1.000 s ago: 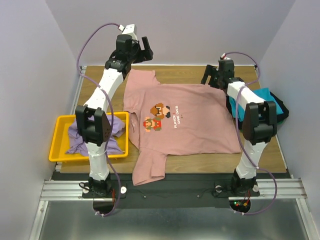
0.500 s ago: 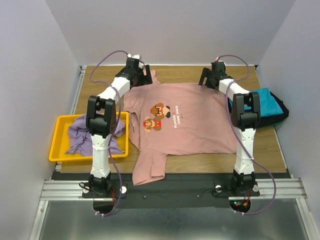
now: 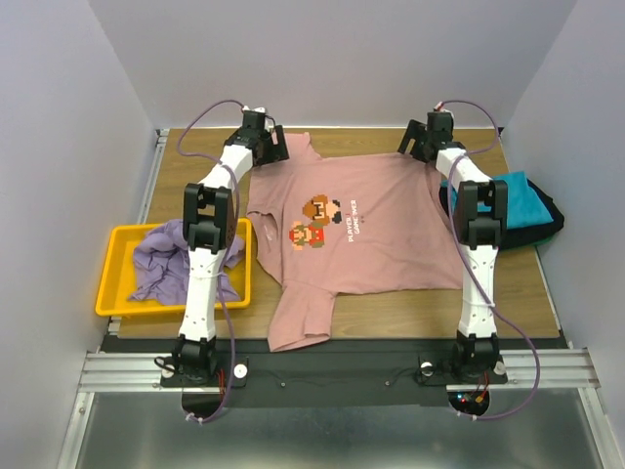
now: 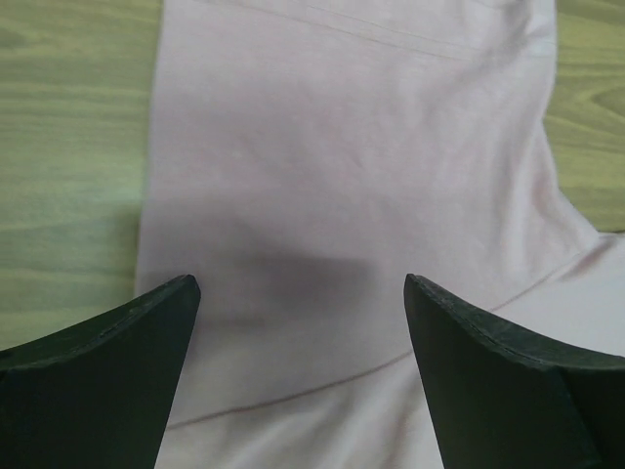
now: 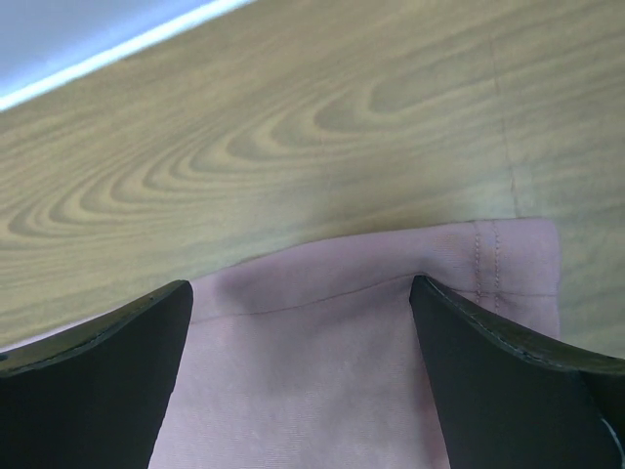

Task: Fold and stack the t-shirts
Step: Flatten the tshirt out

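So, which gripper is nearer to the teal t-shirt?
Right. The right gripper is over the pink t-shirt's far right corner, not far from the teal t-shirt; the left gripper is across the pink t-shirt, over its far left sleeve.

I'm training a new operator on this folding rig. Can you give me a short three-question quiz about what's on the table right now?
1. True or false: the lavender t-shirt lies in the yellow bin.
2. Pick one. The left gripper is: A) open above the pink t-shirt; B) shut on a sleeve; C) shut on the lavender t-shirt.
3. Fill in: the teal t-shirt lies beside the ___ arm.
Key: 1 true; 2 A; 3 right.
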